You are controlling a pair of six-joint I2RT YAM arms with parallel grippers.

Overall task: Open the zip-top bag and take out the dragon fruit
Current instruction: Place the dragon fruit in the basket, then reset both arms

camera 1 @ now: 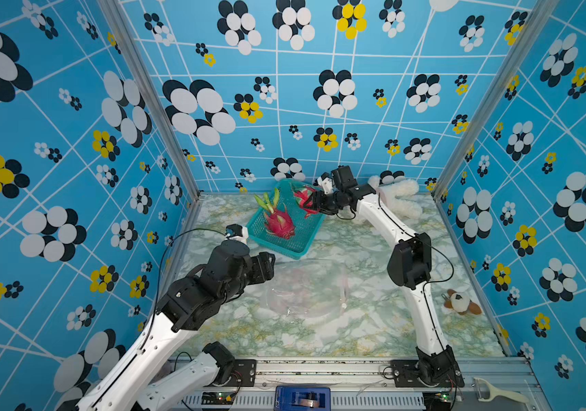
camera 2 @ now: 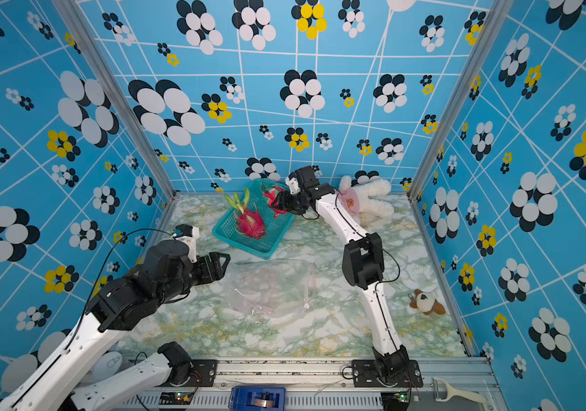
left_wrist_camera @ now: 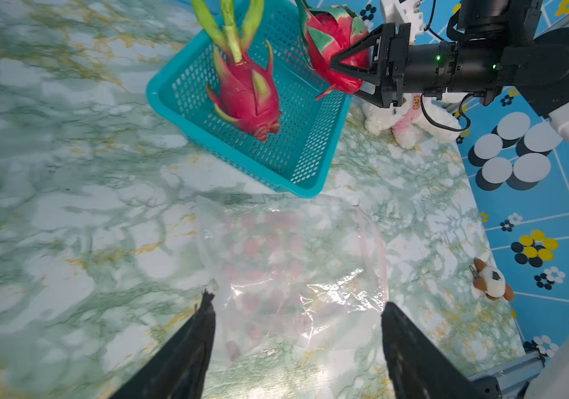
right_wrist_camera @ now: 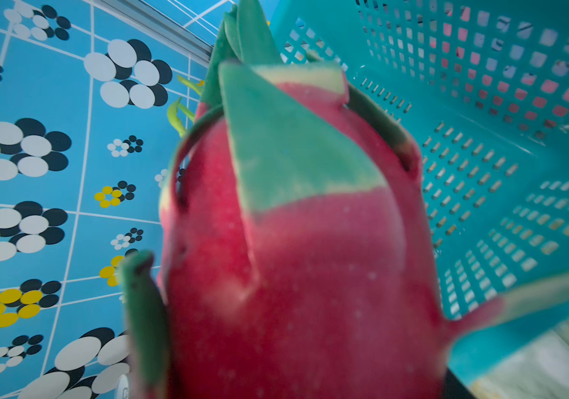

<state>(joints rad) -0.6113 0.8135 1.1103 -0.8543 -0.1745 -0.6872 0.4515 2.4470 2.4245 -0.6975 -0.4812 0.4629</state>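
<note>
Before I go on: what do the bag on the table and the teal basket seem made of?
Zip-top bag: thin clear plastic film, glossy, apparently soft; the marbled tabletop shows through it and creases catch bright glare. Basket: teal moulded plastic, probably rigid, fairly matte; walls and floor are a regular grid of small holes.
</note>
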